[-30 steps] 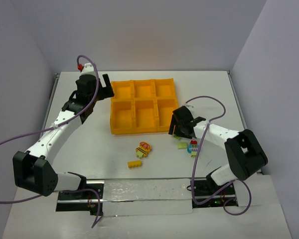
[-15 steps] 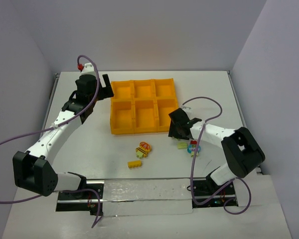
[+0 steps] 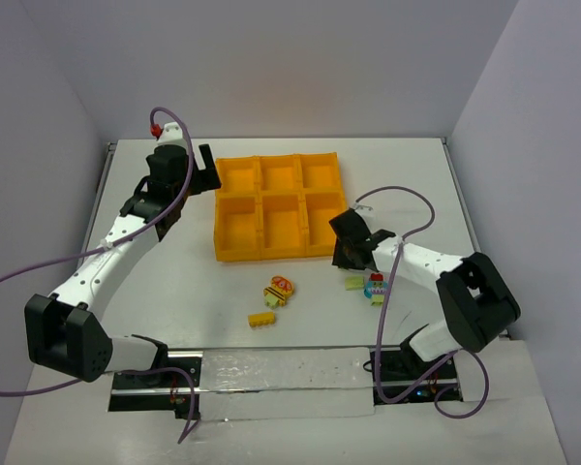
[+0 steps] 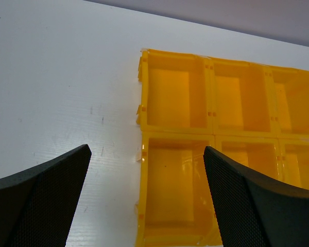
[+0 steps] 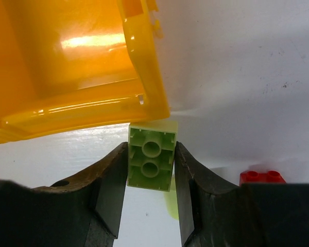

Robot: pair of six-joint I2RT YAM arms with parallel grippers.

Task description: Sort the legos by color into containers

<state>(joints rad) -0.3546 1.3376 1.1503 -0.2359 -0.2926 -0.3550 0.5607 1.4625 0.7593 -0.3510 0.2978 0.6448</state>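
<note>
My right gripper [image 5: 151, 159] is shut on a lime green lego brick [image 5: 151, 158], its hollow underside facing the camera, just off the near right corner of the orange-yellow tray [image 5: 144, 82]. In the top view that gripper [image 3: 347, 254] sits at the tray's [image 3: 239, 254] front right corner. On the table lie a second lime green brick [image 3: 354, 283], a red, teal and green cluster [image 3: 375, 288], a yellow and red cluster [image 3: 279, 290] and a yellow brick [image 3: 262, 319]. My left gripper [image 4: 147, 198] is open and empty, hovering over the tray's left edge [image 4: 142, 154]; it also shows in the top view [image 3: 205, 172].
A red brick top [image 5: 261, 176] shows beside my right finger. Purple cables loop from both arms. A metal rail [image 3: 281, 373] runs along the near table edge. Grey walls enclose the table on three sides.
My right gripper has closed on the green brick. The left arm has not moved.
</note>
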